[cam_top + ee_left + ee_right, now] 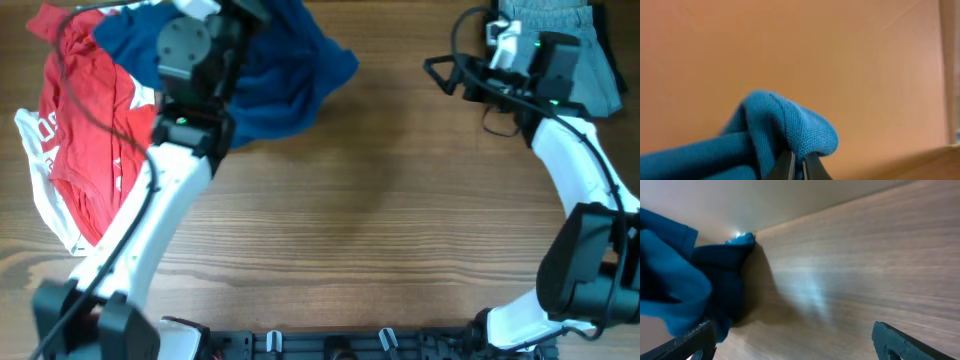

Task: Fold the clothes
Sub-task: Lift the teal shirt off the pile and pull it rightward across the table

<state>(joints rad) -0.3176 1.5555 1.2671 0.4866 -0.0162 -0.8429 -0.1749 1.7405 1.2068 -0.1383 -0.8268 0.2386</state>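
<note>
left pincer [798,164] clamped, right pincer [792,332] spread wide

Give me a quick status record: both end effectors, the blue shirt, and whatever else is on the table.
left end effector: shut, pinching a fold of the dark blue shirt
right end effector: open, holding nothing, over the table
dark blue shirt: held up in the air by the left gripper, not yet folded
red shirt: crumpled at the left side
jeans: far right corner
</note>
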